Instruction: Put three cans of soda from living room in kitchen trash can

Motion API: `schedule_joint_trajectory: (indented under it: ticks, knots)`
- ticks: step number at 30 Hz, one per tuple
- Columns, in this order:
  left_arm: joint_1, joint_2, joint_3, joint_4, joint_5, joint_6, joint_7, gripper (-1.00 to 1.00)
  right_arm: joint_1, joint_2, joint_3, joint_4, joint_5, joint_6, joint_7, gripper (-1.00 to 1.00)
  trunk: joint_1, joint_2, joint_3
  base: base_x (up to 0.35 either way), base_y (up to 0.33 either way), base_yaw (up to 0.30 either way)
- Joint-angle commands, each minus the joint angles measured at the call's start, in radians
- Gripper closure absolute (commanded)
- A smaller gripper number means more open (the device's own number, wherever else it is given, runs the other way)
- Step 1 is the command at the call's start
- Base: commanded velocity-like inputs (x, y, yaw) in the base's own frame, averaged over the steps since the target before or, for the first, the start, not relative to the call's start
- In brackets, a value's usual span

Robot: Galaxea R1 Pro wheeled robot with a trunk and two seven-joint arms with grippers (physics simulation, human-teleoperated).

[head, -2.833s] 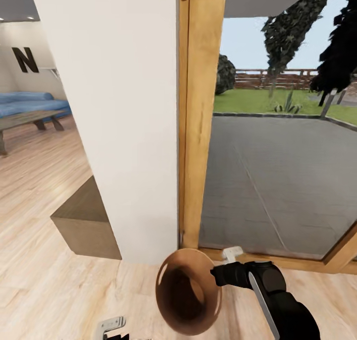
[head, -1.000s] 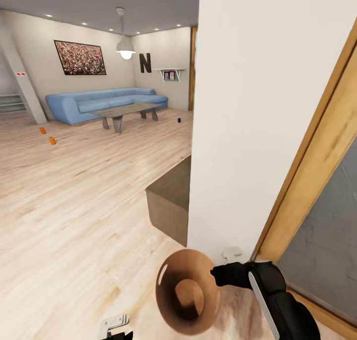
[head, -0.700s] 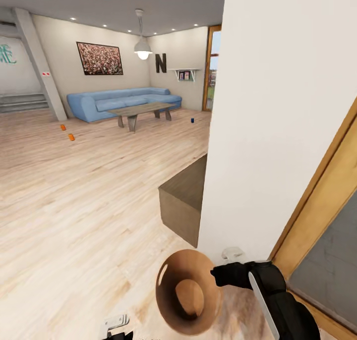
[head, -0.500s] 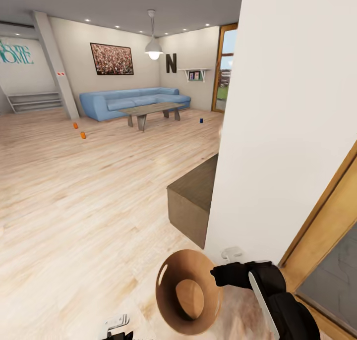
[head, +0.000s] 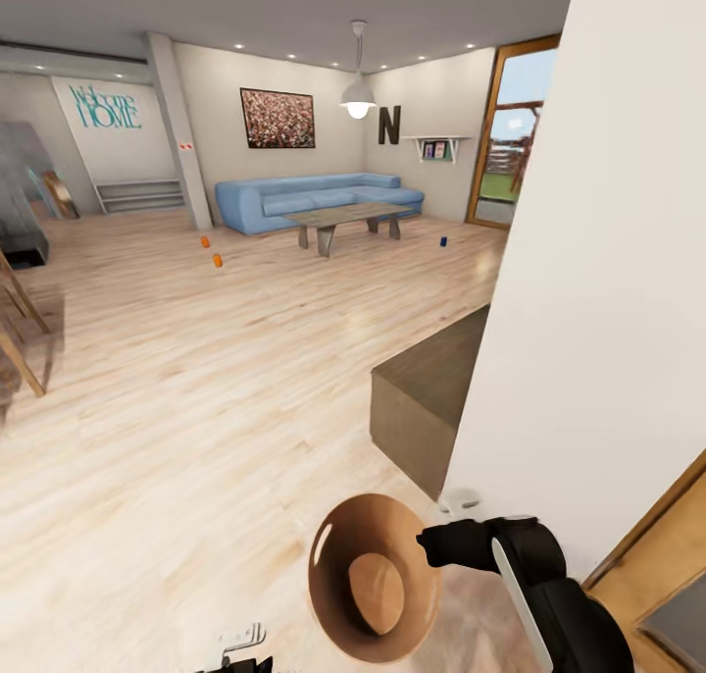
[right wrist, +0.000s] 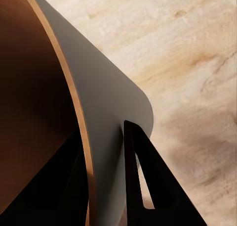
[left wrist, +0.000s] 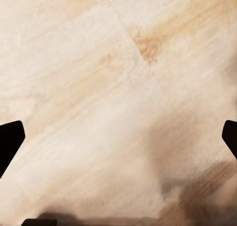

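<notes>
Right tool [head: 428, 545] clamps rim of coppery brown tapered bin [head: 373, 580], held low over pale wood floor [head: 196, 438]. Left tool [left wrist: 118, 137] spread wide, empty. Two orange soda cans [head: 212, 251], blue can [head: 443, 242] stand on far floor near grey coffee table [head: 345, 218], light-blue sofa [head: 304, 195].

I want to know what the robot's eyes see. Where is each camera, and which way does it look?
Head view: sits on the robot's head, looks forward and down over the wood floor to the blue sofa; the right gripper holds the trash can.
Left wrist view: sits on the left arm, looks down at the floor; dark tips of the left gripper at both edges.
Right wrist view: sits on the right arm, looks along the fingers clamping the can's rim.
Shared: head and right wrist views both show the trash can; all show floor.
</notes>
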Motion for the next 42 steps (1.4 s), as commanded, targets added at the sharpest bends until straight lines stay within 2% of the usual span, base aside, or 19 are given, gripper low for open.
schedule_joint_trajectory:
  ticks: [1, 42]
  knots:
    - [0.000, 0.000, 0.000, 0.001, 0.000, 0.000, 0.000, -1.00, 0.000, 0.000, 0.000, 0.000, -0.028, 0.005, 0.004, 1.00, 0.000, 0.000, 0.000, 0.000, 0.000, 0.299]
    - [0.000, 0.000, 0.000, 0.009, 0.001, -0.002, 0.003, -1.00, 0.000, 0.000, -0.007, 0.000, -0.037, 0.007, 0.007, 1.00, 0.000, 0.000, 0.000, 0.000, 0.000, 0.298]
